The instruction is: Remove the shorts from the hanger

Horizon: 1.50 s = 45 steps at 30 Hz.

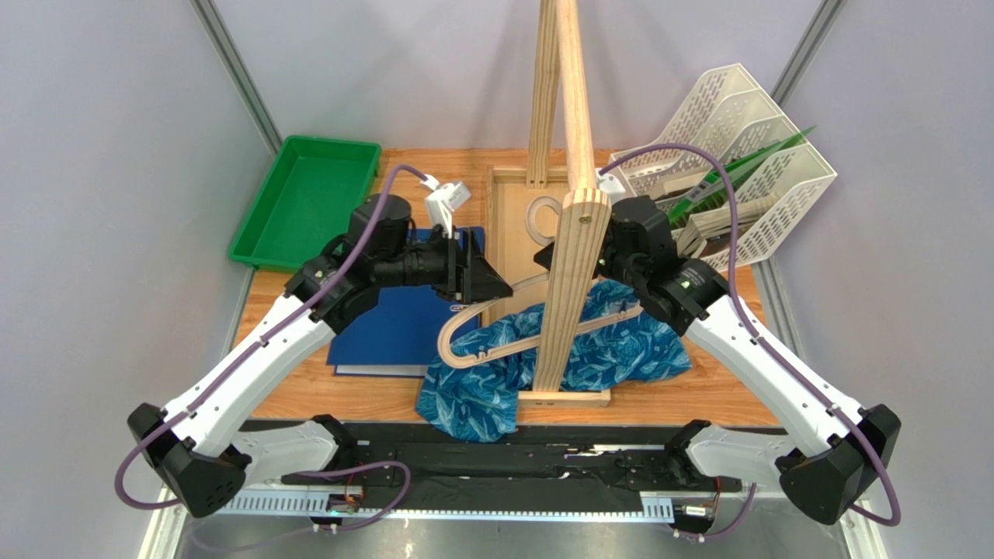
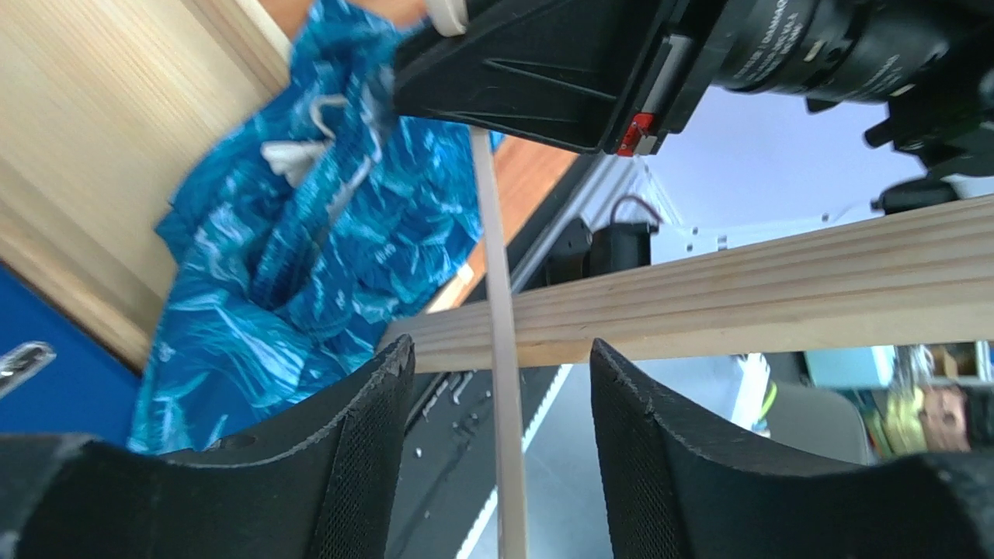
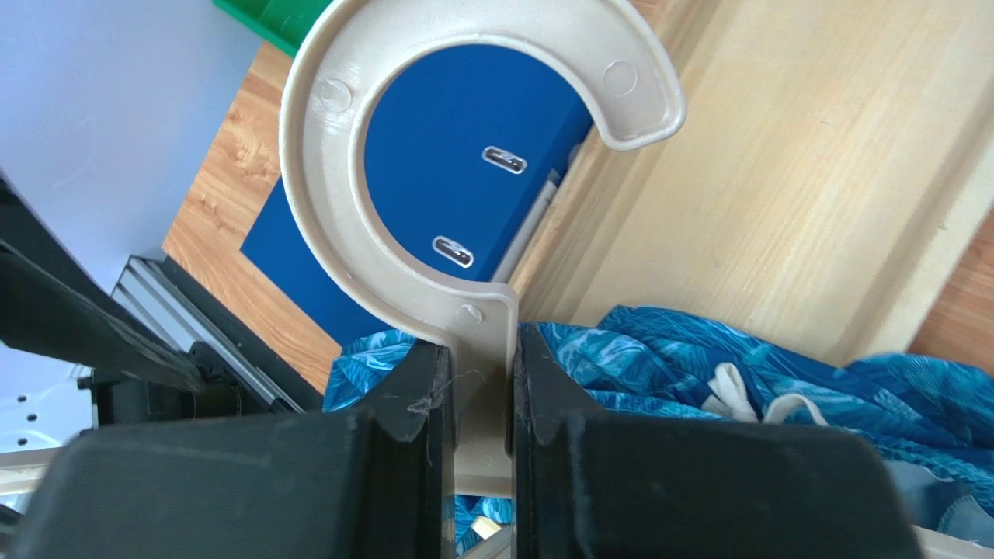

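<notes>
1. There are two arms, each with one gripper. The left gripper [image 2: 496,390] stands parted. Its two fingers [image 2: 362,443] are well apart, and the thin pale edge of the hanger [image 2: 487,256] runs through the gap, touching neither finger.
2. The right gripper [image 3: 476,390] is clamped tight on the hanger's neck, just below the hook, and holds it off the table [image 1: 723,402].
3. There is one hanger. Its curved loop slopes down to the left of the wooden stand [image 1: 572,175] and passes over the cloth.
4. There is one pair of shorts [image 1: 607,349]. They lie bunched on the table around the stand's foot, under and beside the loop. The stand hides the middle, so it cannot be told whether any fabric is still threaded on the hanger.
5. Around them are four single things:
   - one blue binder [image 1: 391,332], flat on the table to the left, just beside the shorts
   - one green tray [image 1: 306,198] at the far left corner
   - one white mesh rack [image 1: 747,151] at the far right, with something green in it
   - the one stand, which is two slanted posts on a base.
6. In the top view the nearer post crosses in front of the right gripper and covers part of it. The left wrist camera looks past a stretch of the stand's wood.
</notes>
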{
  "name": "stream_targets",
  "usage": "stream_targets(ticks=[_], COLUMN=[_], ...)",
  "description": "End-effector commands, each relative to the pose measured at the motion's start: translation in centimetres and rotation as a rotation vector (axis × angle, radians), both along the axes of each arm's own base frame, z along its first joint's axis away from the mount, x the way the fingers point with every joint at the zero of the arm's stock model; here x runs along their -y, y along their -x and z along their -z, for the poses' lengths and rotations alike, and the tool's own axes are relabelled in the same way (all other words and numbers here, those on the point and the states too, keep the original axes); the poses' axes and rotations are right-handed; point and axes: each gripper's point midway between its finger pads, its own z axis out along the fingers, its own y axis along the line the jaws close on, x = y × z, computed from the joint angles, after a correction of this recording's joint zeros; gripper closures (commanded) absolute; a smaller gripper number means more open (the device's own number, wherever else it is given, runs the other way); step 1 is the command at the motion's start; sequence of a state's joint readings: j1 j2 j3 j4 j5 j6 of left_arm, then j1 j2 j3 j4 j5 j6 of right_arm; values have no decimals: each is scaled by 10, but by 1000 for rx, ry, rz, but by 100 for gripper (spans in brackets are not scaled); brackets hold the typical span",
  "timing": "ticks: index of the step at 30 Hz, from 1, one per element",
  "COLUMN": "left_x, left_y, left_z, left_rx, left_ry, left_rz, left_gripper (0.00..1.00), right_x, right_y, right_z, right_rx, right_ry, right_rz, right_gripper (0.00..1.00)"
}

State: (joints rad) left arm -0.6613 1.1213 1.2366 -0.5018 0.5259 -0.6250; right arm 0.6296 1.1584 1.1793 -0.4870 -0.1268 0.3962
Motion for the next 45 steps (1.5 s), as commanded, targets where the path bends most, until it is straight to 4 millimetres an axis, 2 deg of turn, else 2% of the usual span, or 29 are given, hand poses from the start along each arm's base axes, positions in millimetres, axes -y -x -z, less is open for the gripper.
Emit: stream_targets(ticks=[1, 6, 8, 9, 10, 15, 16, 17, 19, 20, 21, 22, 24, 25, 27, 28, 30, 31, 34, 39, 42, 45], left_x=[13, 12, 11, 11, 10, 11, 11, 11, 8, 5, 3, -1, -9, -14, -25, -29, -37, -39, -46, -57, -64, -65], left_y=[16, 18, 19, 19, 19, 20, 20, 19, 18, 13, 12, 11, 4, 5, 0, -2, -5, -5, -8, -12, -18, -28], left_z=[-7, 1, 5, 7, 8, 8, 7, 7, 8, 9, 9, 8, 9, 6, 1, 4, -1, 1, 4, 5, 2, -15], left_rx=[20, 13, 9, 6, 5, 2, 3, 3, 6, 13, 19, 19, 31, 40, 61, 60, 84, 83, 82, 86, 99, 134], left_ry=[20, 7, 1, -2, -3, -1, 0, -3, -10, -22, -31, -40, -59, -55, -55, -66, -64, -70, -86, -80, -67, -30], left_rz=[95, 87, 82, 79, 79, 83, 83, 77, 57, 23, 4, -16, -82, -104, -180, -205, -252, -262, -288, -338, -373, -380], left_gripper=[46, 52, 56, 63, 66, 71, 74, 86, 100, 100, 100, 100, 100, 100, 100, 100, 100, 100, 100, 100, 100, 100], right_x=[-16, -16, -14, -14, -14, -15, -15, -14, -10, -8, -4, -1, 7, 10, 17, 19, 28, 29, 37, 63, 77, 94], right_y=[-4, -3, -3, -3, -3, -1, -2, -2, -4, -5, -4, -5, -7, -7, -7, -7, -5, -4, 2, 14, 22, 35], right_z=[-30, -25, -22, -23, -20, -21, -23, -23, -18, -19, -14, -12, -5, -5, -2, -3, -8, -12, -27, -39, -26, -10], right_rx=[113, 120, 119, 123, 116, 111, 112, 107, 88, 84, 56, 48, 31, 32, 16, 11, 7, 7, 19, 32, 16, 0], right_ry=[-25, -5, -6, -11, -9, -23, -28, -31, -18, -15, -4, 6, 32, 39, 48, 44, 32, 14, -33, -59, -29, -11], right_rz=[-47, -38, -33, -30, -28, -27, -24, -17, 12, 28, 49, 72, 116, 123, 158, 172, 207, 217, 240, 309, 346, 385], right_gripper=[100, 100, 100, 100, 100, 100, 100, 100, 100, 98, 94, 85, 74, 62, 50, 30, 17, 1, 0, 0, 0, 0])
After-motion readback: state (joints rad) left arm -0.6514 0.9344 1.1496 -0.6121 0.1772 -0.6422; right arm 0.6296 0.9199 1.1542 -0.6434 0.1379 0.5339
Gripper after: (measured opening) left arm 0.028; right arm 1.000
